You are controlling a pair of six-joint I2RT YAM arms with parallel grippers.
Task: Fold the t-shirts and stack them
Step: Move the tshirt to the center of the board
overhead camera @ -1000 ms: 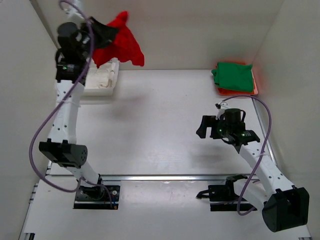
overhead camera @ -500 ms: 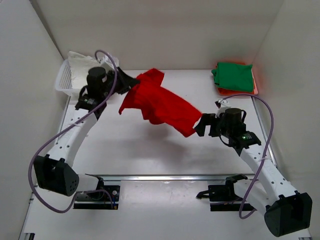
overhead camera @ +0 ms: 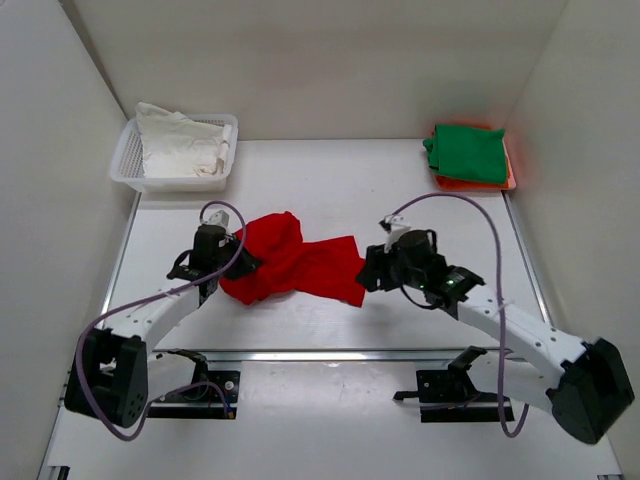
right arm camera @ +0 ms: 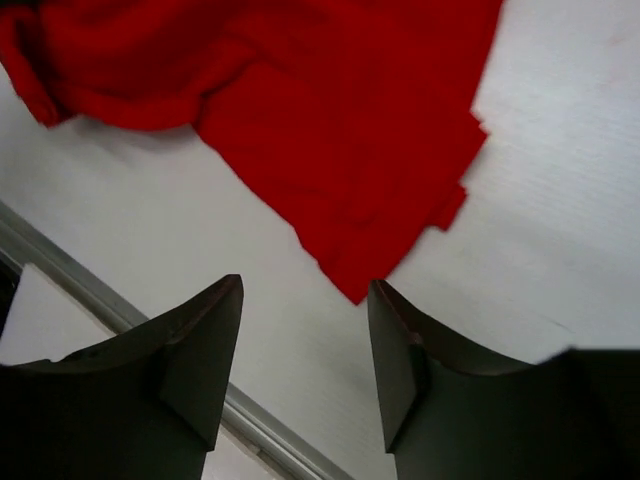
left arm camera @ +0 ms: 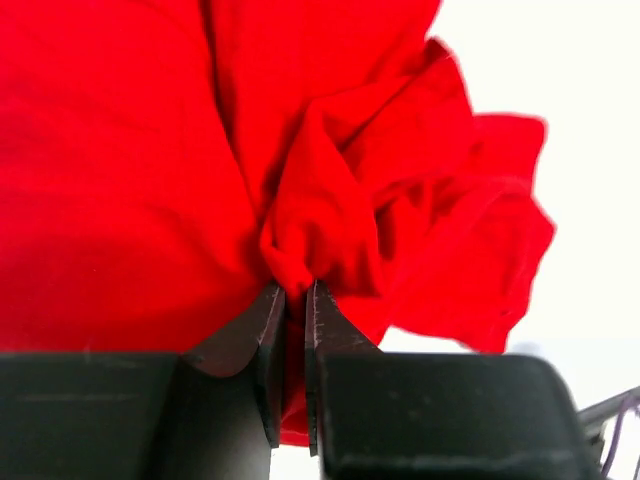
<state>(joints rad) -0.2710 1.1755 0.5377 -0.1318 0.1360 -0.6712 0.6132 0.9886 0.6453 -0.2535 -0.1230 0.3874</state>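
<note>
Left of centre on the table point(overhead camera: 330, 190), the left gripper point(left arm camera: 292, 290) is clamping a bunched fold of the red t-shirt point(overhead camera: 300, 262). Its dark fingers point(left arm camera: 262, 330) are standing almost together, with only the pinched fabric between them. The left arm is reaching low and forward from its base, with the wrist pointing toward the table's middle.

The right gripper point(right arm camera: 305, 290) is holding nothing, and its jaws are standing wide apart. It is pointing down at the shirt's right end, where a pointed corner of the fabric is lying on the table just ahead of the gap. The right arm is stretching inward and to the left, with its cable arching over the forearm.

The red t-shirt is lying across the table's centre between the two grippers. Its fabric is showing soft and matte, crumpling into deep folds at the left end and spreading flatter toward the right.

At the far right corner, the green t-shirt point(overhead camera: 465, 152) is sitting folded into a rough square on top of the orange t-shirt point(overhead camera: 475, 186), only the edges of which are showing. At the far left, a white lattice basket point(overhead camera: 125, 160) is holding crumpled white cloth point(overhead camera: 180, 145).
</note>
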